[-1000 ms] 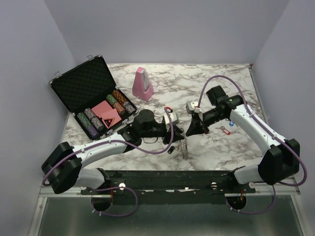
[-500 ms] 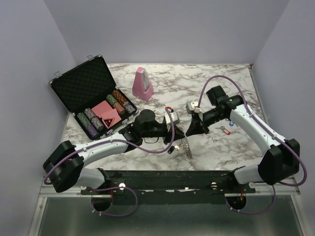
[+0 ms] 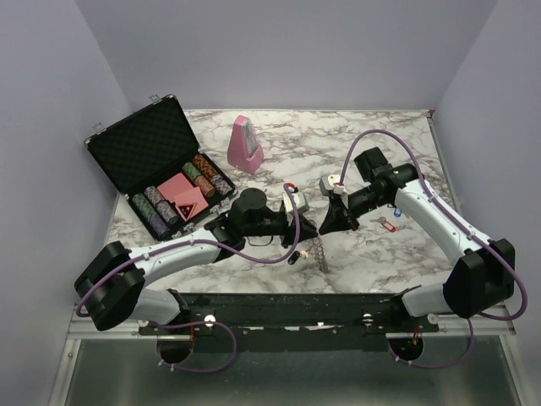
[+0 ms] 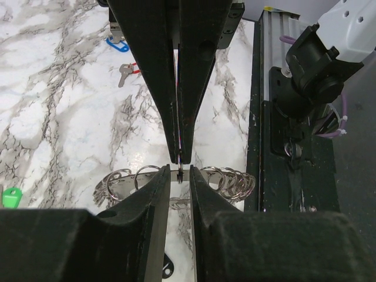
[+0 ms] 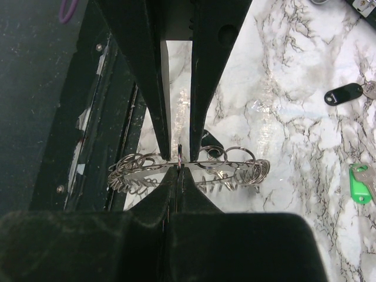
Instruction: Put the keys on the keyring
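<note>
The keyring (image 3: 320,252), a silvery band strung with many small rings, hangs just above the marble between my two grippers. My right gripper (image 3: 326,227) is shut on its upper rim, as the right wrist view shows (image 5: 179,167). My left gripper (image 3: 303,230) faces it, its jaws a little apart and straddling the band and one small upright ring (image 4: 180,171). The keyring also shows in the left wrist view (image 4: 229,182) and the right wrist view (image 5: 241,167). A red-capped key (image 3: 387,224) and a blue-capped key (image 3: 396,213) lie to the right. A black-capped key (image 3: 294,258) lies under the ring.
An open poker-chip case (image 3: 152,161) stands at the back left, and a pink metronome (image 3: 245,145) behind the grippers. A green-tagged key (image 5: 364,182) and another black-capped key (image 5: 343,94) lie on the marble. The black front rail (image 3: 296,309) runs close below the ring.
The hanging keyring has swung slightly to the right. Both arms have barely moved, and the right gripper has kept its hold.
</note>
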`<state>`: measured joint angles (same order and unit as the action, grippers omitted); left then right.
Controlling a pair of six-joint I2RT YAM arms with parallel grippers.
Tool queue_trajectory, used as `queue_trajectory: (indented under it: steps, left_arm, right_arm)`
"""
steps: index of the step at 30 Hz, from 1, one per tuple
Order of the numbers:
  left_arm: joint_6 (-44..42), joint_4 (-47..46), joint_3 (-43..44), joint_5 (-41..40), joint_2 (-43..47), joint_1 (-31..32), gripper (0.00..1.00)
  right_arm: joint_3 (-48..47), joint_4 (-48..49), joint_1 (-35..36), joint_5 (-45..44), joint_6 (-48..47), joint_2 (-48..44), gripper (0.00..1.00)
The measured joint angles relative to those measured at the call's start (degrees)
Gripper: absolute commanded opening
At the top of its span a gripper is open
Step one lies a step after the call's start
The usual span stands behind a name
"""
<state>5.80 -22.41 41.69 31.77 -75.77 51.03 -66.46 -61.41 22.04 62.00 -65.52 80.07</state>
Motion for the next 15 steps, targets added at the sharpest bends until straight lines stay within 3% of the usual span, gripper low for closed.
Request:
queue_trajectory:
  steps: [9,13,15]
  left_arm:
    - [0.4,-0.7,0.0,0.0,0.0,0.0,0.16]
    - [0.5,-0.7,0.0,0.0,-0.1,0.0,0.0]
    - [0.7,-0.7,0.0,0.0,-0.2,0.0,0.0]
  right_arm:
    - [0.0,0.0,0.0,0.0,0.0,0.0,0.0]
    - [0.0,0.0,0.0,0.0,0.0,0.0,0.0]
    - [0.0,-0.1,0.0,0.0,0.0,0.0,0.0]
